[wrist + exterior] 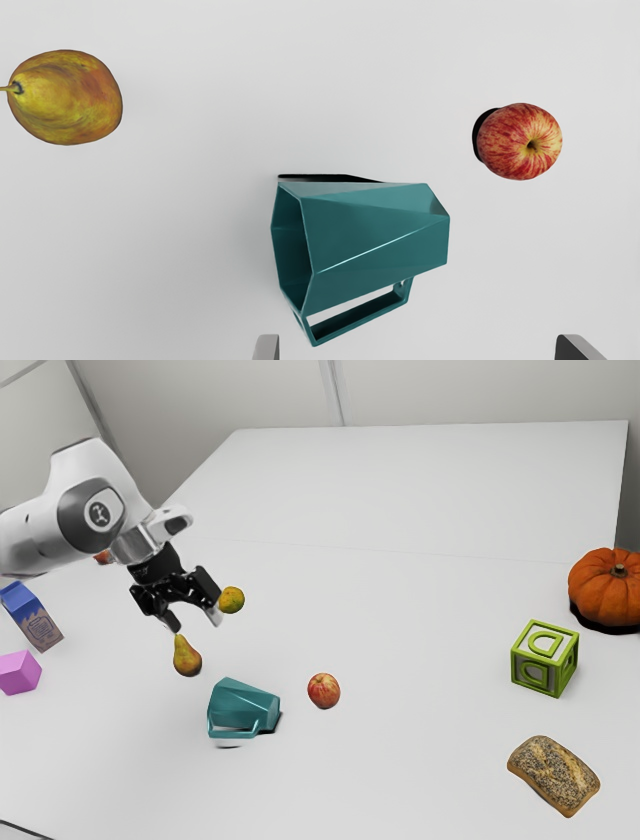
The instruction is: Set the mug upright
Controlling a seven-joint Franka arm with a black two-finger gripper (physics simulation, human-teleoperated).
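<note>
- one mug (pixel 370 235), teal, faceted; lying on its side on the white table (pixel 420 630), between the pear (pixel 187 657) and the apple (pixel 324 691) but touching neither.
- mug, interior: mouth turned to the exterior view's left; i see the inner walls, dark shade deeper in.
- mug, handle: squared loop, on the side nearest my fingertips in the wrist view.
- one gripper (pixel 195 622), black, mine: raised above the table, fingers spread wide, clear of the mug.
- one carton (pixel 32 618), blue-topped, near the pink cube (pixel 20 673); contents hidden from me.
- one pumpkin (pixel 612 588), orange, behind the green-framed letter block (pixel 545 658).
</note>
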